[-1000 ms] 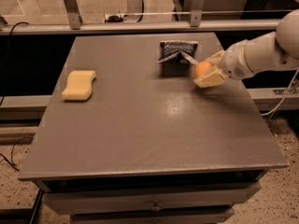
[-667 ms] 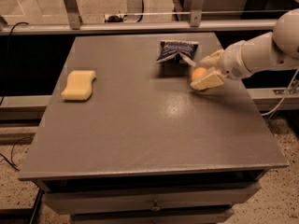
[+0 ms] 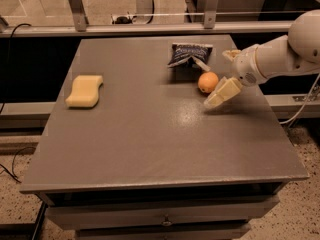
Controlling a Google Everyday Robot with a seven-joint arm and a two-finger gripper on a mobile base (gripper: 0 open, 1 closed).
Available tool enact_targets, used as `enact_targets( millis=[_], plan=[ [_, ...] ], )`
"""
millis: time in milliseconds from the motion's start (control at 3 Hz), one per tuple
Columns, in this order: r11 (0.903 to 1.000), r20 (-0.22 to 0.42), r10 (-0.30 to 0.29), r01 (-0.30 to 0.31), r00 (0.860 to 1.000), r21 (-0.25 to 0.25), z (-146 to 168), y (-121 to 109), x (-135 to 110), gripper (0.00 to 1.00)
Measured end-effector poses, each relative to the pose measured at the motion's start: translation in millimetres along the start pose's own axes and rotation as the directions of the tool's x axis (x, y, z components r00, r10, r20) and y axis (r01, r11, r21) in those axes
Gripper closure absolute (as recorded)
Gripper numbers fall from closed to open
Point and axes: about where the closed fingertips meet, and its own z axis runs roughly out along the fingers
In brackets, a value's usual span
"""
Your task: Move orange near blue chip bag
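Pale yellow sponge (image 3: 85,90) is parked flat near the left edge of the grey table (image 3: 150,139). A drawer (image 3: 165,218) is fitted underneath, and a metal rail (image 3: 125,30) can be seen behind. The gripper (image 3: 219,79) is held over the table's right side.

A grey table (image 3: 150,139) with a matte top fills most of the view, and a soft sheen of warm, dim light lies on its right half. Under the top runs a dark grey drawer front (image 3: 165,216) with a small knob (image 3: 166,223). Behind the table, a horizontal metal rail (image 3: 100,30) carries several upright posts (image 3: 75,4). The floor (image 3: 295,224) is speckled and light-coloured. A black cable (image 3: 10,39) hangs at the left and a white cable (image 3: 306,104) at the right.
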Motion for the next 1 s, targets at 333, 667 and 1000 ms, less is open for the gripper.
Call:
enact_targets(
  millis=[333,667,1000],
  plan=[
    [1.0,0.012,0.0,0.0,1.0,-0.009,-2.8,1.6,-2.4,0.0],
    [0.9992,0.068,-0.002,0.005,0.998,-0.04,-19.1,2.9,-8.3,0.0],
    [0.9973,0.149,-0.014,0.025,0.989,-0.069,-58.4,2.5,-18.5,0.0]
  ],
)
